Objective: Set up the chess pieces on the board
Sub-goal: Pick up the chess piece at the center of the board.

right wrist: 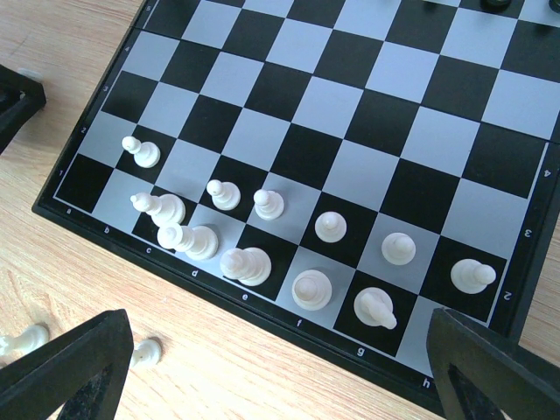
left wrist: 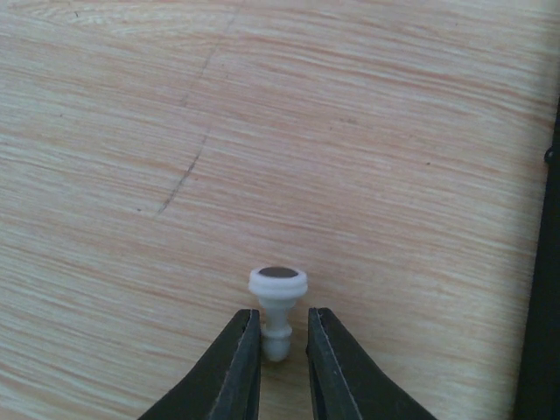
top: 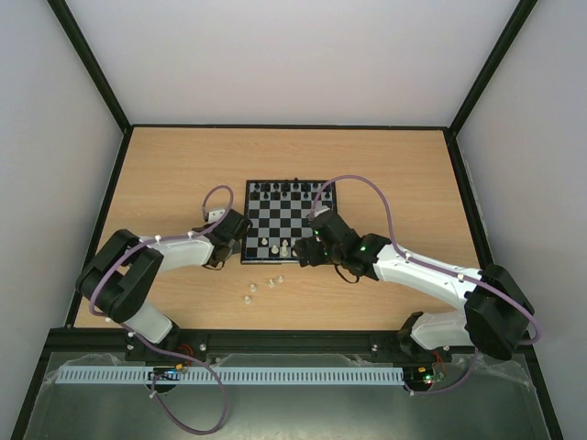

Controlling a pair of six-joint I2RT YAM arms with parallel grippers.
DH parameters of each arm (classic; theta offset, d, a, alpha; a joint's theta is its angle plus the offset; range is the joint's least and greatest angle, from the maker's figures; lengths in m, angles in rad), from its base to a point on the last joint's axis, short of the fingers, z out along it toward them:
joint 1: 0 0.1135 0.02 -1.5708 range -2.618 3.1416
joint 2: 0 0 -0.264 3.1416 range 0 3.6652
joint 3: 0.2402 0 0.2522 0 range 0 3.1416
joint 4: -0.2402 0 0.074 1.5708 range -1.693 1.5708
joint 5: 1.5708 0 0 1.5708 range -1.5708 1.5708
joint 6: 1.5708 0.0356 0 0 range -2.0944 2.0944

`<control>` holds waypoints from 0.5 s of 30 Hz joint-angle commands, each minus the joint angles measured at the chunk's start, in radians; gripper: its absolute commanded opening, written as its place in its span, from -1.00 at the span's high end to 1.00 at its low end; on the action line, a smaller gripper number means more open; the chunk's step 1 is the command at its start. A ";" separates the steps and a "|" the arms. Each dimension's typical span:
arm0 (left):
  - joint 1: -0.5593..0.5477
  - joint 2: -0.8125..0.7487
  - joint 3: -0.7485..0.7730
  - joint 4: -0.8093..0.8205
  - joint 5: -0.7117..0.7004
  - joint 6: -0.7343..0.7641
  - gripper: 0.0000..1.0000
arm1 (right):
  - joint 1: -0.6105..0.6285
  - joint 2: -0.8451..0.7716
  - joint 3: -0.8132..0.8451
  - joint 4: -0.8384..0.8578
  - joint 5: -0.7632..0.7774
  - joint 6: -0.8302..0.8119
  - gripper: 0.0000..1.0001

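Observation:
The board (top: 303,225) lies mid-table, and its rim shows in the right wrist view (right wrist: 262,302). Several white chess pieces (right wrist: 247,265) stand on its two near rows. In the left wrist view a white pawn (left wrist: 278,284) lies on the wood with its head between my left gripper's (left wrist: 283,315) narrowly open jaws. The left finger touches it and a gap shows at the right finger. This gripper (top: 218,259) is just left of the board. My right gripper (right wrist: 289,385) is wide open and empty above the board's near edge (top: 307,252).
Several loose white pieces (top: 271,283) lie on the table just in front of the board; two show in the right wrist view (right wrist: 144,352). Black chessmen (top: 289,188) fill the far rows. The board's black rim (left wrist: 538,350) is right of my left gripper.

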 commanded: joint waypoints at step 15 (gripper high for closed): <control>0.014 0.065 0.008 0.049 -0.015 -0.001 0.81 | -0.004 0.030 0.034 0.004 -0.004 -0.007 -0.85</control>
